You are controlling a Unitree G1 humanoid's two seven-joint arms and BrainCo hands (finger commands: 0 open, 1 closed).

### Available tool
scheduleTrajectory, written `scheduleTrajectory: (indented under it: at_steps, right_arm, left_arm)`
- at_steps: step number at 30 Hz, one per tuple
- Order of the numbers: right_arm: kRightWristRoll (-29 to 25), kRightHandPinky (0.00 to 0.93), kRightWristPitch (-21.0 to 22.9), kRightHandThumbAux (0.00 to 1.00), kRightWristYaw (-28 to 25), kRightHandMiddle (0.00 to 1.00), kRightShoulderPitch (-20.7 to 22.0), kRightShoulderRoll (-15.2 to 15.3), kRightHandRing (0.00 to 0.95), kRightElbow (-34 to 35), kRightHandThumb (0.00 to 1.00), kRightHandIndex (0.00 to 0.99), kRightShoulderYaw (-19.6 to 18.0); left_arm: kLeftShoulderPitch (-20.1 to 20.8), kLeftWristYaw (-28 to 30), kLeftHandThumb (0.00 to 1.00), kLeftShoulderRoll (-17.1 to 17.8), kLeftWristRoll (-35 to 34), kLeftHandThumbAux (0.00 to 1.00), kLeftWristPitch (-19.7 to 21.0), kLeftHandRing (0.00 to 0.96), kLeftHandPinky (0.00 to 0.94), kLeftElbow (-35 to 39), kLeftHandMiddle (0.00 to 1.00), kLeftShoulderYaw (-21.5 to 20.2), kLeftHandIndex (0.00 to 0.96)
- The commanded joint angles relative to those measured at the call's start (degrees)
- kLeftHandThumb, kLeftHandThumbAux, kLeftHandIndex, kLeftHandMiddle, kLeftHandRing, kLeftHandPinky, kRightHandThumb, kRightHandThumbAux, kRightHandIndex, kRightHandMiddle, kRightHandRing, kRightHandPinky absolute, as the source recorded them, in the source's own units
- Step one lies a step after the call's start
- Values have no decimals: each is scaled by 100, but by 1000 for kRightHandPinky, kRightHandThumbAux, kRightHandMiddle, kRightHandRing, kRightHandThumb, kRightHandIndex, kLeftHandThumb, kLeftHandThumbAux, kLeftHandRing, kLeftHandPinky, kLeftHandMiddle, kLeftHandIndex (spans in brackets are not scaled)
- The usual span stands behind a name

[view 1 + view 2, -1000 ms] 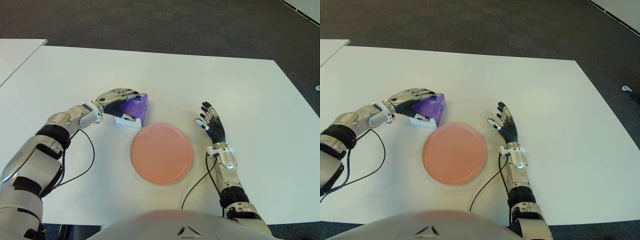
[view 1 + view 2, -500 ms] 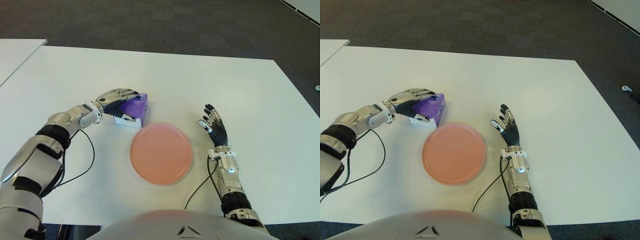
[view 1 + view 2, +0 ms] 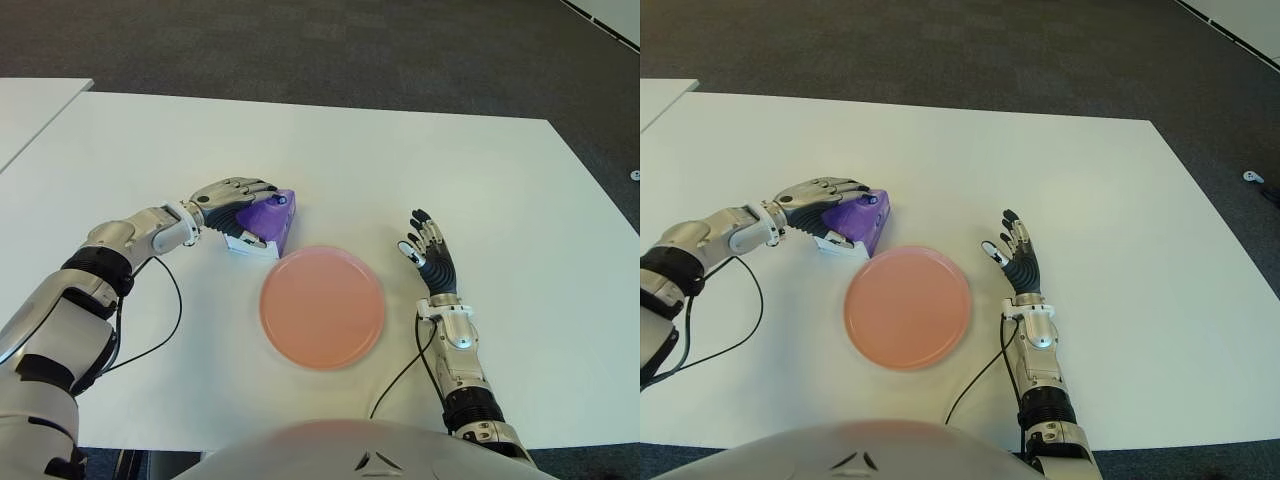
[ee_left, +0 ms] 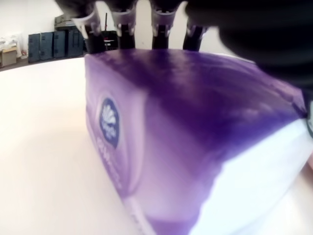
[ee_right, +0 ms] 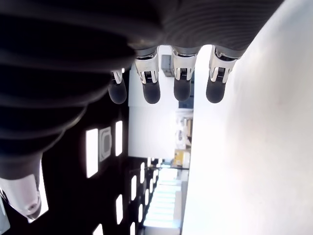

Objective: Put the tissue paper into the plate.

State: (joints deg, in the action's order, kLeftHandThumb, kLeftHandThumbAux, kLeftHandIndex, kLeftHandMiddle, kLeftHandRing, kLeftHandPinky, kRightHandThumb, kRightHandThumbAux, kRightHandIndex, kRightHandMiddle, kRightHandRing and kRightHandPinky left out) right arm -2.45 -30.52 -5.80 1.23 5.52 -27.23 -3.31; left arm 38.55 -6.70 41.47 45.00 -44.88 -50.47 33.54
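Left hand (image 3: 232,198) is open around the purple tissue pack (image 3: 266,220), fingers (image 4: 122,19) draped across its top so it can be lifted in one go. The pack sits on the desk (image 3: 420,160) just beyond the plate's far-left rim, near it, though contact is hard to judge. The pink plate (image 3: 322,307) holds nothing, so the transfer is not yet done. Right hand (image 3: 428,257) shows to the plate's right, fingers spread and holding nothing, out of the way.
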Motion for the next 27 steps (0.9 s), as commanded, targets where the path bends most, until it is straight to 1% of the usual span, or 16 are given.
scheduleTrajectory:
  at_steps: [1, 5, 9, 13, 16, 18, 27]
  right_arm:
    - [-10, 0, 557, 579, -73, 0, -539, -57, 0, -379, 0, 0, 37]
    - [-5, 0, 573, 585, -109, 0, -538, -58, 0, -371, 0, 0, 43]
    - [1, 0, 578, 592, -103, 0, -554, -78, 0, -347, 0, 0, 39]
    - [22, 0, 655, 585, -50, 0, -615, -120, 0, -185, 2, 0, 58]
    - [5, 0, 742, 568, -46, 0, -663, -138, 0, -40, 5, 0, 64]
    - [1, 0, 791, 559, -43, 0, -692, -151, 0, 41, 6, 0, 68]
    - [-20, 0, 931, 531, -63, 7, -774, -178, 0, 238, 0, 0, 62]
  left_arm:
    - [-264, 409, 49, 143, 122, 378, -142, 0, 0, 197, 0, 112, 0]
    - [-328, 538, 35, 278, 199, 382, -247, 0, 0, 525, 0, 128, 0]
    - [-338, 477, 27, 339, 346, 389, -283, 0, 0, 655, 0, 154, 0]
    - [-348, 134, 46, 457, 821, 388, -242, 0, 0, 894, 0, 259, 0]
    - [-332, -255, 65, 506, 1335, 372, -76, 0, 0, 1028, 0, 431, 0]
    - [-321, -424, 74, 520, 1540, 360, 2, 0, 0, 1062, 0, 502, 0]
    - [-311, -1044, 109, 455, 2110, 300, 357, 0, 0, 1011, 0, 775, 0]
